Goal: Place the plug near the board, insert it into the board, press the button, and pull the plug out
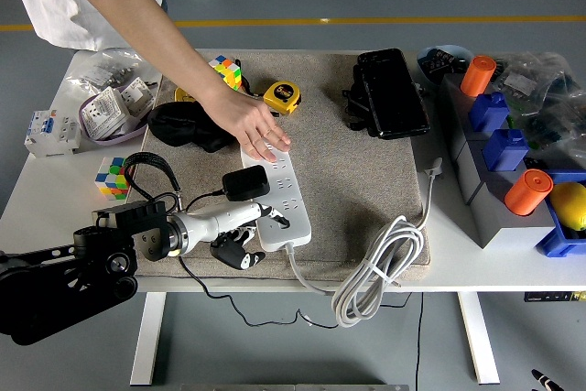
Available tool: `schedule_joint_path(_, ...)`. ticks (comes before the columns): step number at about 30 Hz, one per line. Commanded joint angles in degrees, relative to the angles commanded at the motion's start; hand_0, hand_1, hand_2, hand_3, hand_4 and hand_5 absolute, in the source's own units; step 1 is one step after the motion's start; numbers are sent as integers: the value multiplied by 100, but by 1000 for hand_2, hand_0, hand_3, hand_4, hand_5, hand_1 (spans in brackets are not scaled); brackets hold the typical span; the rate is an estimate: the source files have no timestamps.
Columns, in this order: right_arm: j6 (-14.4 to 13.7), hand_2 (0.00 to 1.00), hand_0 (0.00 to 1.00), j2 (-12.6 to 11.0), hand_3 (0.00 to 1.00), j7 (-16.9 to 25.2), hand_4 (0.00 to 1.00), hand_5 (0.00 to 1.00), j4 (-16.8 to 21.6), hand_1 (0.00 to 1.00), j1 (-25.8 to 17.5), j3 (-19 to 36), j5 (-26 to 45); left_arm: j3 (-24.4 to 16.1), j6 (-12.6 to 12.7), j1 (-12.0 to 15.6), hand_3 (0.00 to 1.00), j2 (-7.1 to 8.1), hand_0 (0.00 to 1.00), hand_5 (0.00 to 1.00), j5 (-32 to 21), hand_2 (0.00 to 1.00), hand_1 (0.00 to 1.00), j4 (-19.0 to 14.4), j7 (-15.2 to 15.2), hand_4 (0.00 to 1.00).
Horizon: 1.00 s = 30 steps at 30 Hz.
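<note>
Cable (371,272) lies coiled in white loops at the near edge of the surface (55,185), running back to the near end of the white power board (275,199). Just left of that end, the robot's left hand (240,229) comes in low from the left, pale fingers (261,215) stretched forward onto the board's near portion and dark ones curled under beside its edge; whether they grip anything cannot be told. The black plug (245,182) sits on the board's left side directly beyond the hand, close to the fingertips, its thin black cord trailing back toward the robot's wrist. The board lies lengthwise on a beige mat (357,171). At its far end a person's hand (254,127) presses flat on the board, the arm reaching in from the upper left. A Rubik's cube (112,177) stands left of the mat. Farther back lie a yellow tape measure (281,95), and a black case (392,92).
</note>
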Motion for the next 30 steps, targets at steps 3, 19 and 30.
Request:
schedule_joint_path(3,0,709,654,-8,631,-3,923,521,0,703,9,-17,4,-141,55,23,824,14,54,2,-1,87,40,-39,-70,615)
schedule_joint_path(19,0,709,654,8,632,-5,923,521,-4,703,10,-121,10,-1496,1700,758,602,-208,322,327,-278,515,417,284,-1389,972)
schedule_joint_path(30,-3,709,654,23,632,7,923,521,7,703,-35,-108,18,-1422,2229,759,703,-497,663,449,758,660,677,726,-894,998)
